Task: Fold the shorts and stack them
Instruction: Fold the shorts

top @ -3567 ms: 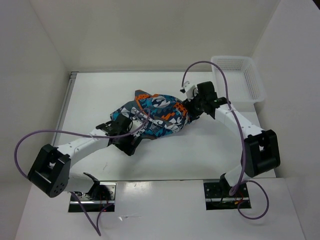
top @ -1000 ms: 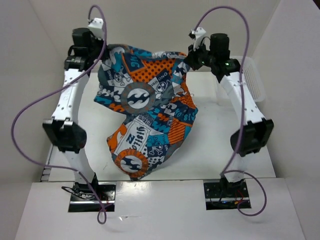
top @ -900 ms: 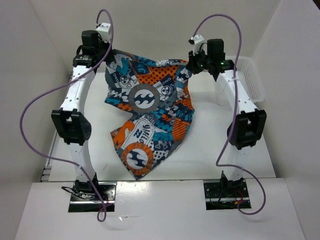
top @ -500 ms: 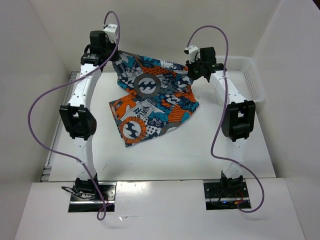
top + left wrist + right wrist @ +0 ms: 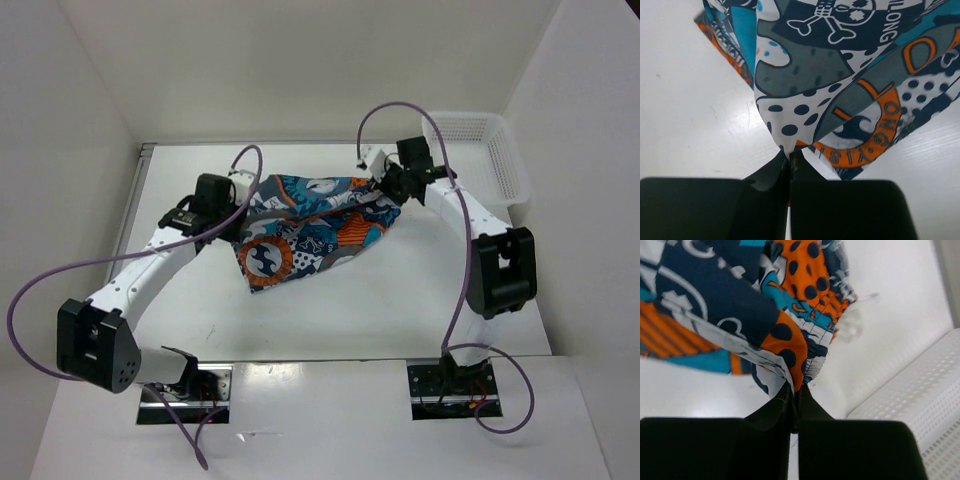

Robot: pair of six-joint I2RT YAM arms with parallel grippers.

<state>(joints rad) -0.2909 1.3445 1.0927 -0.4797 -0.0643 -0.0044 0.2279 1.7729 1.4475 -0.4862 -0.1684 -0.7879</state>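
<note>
Both outstretched, low | left tool (image 5: 789,156) + right tool (image 5: 795,388) pinching shorts (image 5: 312,226)

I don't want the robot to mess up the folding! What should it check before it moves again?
1. Does the left gripper pinch the cartoon-print cloth shorts: ok, its fingers are closed on an edge.
2. Does the right gripper pinch the shorts: ok, it is closed on the orange dotted edge.
3. Shorts smooth on the white table: not ok, they are rumpled between the grippers.
4. Is the white plastic mesh basket out of the way: ok, it sits apart at the far right.
5. Both cloth layers caught in each pinch: cannot tell.
</note>
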